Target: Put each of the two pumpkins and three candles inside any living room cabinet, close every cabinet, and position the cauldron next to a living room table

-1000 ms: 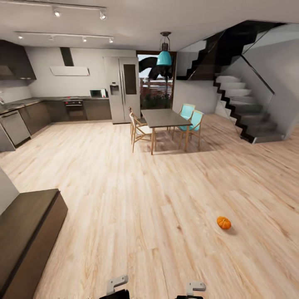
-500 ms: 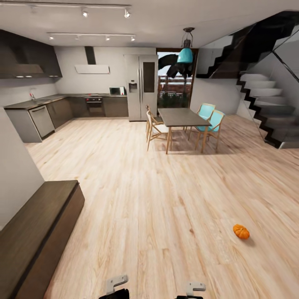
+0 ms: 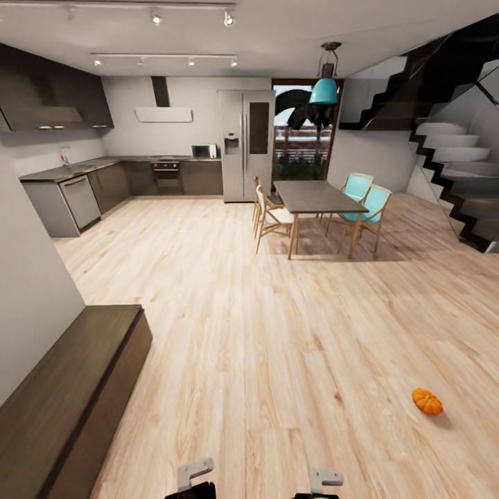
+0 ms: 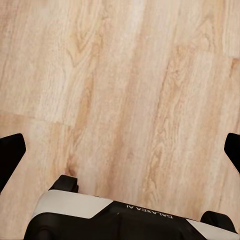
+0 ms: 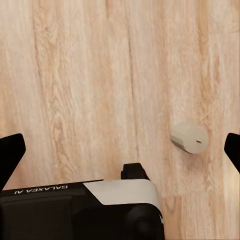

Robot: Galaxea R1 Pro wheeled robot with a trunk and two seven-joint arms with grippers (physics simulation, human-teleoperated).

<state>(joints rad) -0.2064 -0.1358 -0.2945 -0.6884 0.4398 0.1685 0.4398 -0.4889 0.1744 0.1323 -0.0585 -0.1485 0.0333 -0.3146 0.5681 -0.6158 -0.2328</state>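
Observation:
One orange pumpkin (image 3: 427, 401) lies on the light plank floor at the right of the head view, apart from everything. A long low dark-brown cabinet (image 3: 69, 395) runs along the grey wall at the left, its fronts shut as far as I can see. In the right wrist view a stubby beige candle (image 5: 189, 137) stands upright on the floor below my right gripper (image 5: 120, 150), which is open and empty. My left gripper (image 4: 120, 150) is open too, over bare floor. The cauldron is out of view.
A dining table (image 3: 312, 196) with wooden and turquoise chairs (image 3: 366, 208) stands at mid-distance. Behind it are a fridge (image 3: 246, 144) and kitchen counters (image 3: 83, 187). Stairs (image 3: 457, 173) rise at the right. Wide plank floor lies between me and the table.
The whole picture has shifted: the camera has turned left, so the pumpkin, table and stairs slid right and more of the cabinet and wall show. Nothing itself has moved.

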